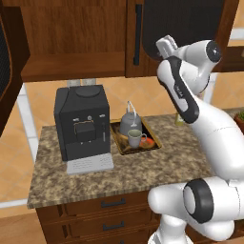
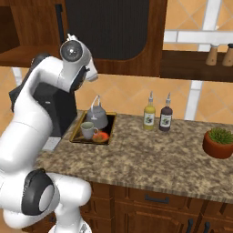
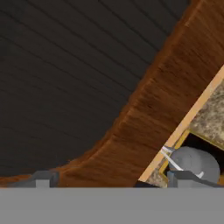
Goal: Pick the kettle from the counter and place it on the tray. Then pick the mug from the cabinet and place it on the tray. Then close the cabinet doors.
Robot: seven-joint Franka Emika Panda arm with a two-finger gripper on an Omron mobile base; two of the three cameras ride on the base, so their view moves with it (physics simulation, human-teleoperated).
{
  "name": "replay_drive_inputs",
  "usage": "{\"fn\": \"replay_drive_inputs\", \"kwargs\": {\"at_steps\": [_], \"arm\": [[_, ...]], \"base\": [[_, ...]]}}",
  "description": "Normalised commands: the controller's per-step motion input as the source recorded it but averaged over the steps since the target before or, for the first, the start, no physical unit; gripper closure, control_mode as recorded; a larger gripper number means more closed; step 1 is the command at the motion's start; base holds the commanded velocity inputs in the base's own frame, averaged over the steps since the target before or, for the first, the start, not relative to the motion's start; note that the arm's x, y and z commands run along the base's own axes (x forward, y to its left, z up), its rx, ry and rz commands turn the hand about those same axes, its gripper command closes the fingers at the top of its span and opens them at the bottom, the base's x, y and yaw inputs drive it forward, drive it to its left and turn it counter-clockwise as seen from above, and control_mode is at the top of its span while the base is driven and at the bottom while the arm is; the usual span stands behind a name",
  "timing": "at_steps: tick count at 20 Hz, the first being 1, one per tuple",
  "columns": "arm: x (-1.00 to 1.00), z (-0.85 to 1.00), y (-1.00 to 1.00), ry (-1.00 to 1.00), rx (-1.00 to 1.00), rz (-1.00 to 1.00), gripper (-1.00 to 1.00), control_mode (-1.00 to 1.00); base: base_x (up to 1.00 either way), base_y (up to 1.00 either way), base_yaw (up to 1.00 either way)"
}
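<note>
**Kettle and mug on the tray, one cabinet door shut, one ajar**

Speckled granite forms the counter [image 1: 143, 171], on which the tray [image 1: 120, 147] is set beside the coffee machine [image 1: 82, 121]. On the tray the kettle [image 1: 129, 121] is stood at the back, and the mug [image 1: 135, 138] is placed just in front of it, at 6 o'clock in the left base view; an orange thing [image 1: 148, 141] is seen at the mug's 3 o'clock. Above, the cabinet [image 1: 71, 35] is seen with its right door [image 2: 109, 27] shut and its left door [image 1: 7, 66] swung out. The gripper [image 3: 109, 183] is held close against the right door's black panel, with its fingertips [image 3: 41, 179] kept well apart and nothing between them. Two bottles [image 2: 157, 113] and a potted plant [image 2: 219, 142] are stood farther along the counter.
</note>
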Motion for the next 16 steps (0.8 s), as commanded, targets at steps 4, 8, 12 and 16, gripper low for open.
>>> {"fn": "replay_drive_inputs", "kwargs": {"at_steps": [4, 8, 12, 16], "arm": [[-0.63, 0.00, 0.06, 0.05, -0.31, 0.14, -1.00, -1.00], [-0.70, 0.01, 0.07, 0.08, -0.46, 0.33, -1.00, -1.00], [-0.72, 0.01, 0.11, 0.14, -0.56, 0.58, -1.00, -1.00], [-0.66, 0.00, 0.26, 0.03, -0.69, 0.69, -1.00, -1.00]], "base": [[0.00, 0.00, 0.00], [0.00, 0.00, 0.00], [0.00, 0.00, 0.00], [0.00, 0.00, 0.00]]}}
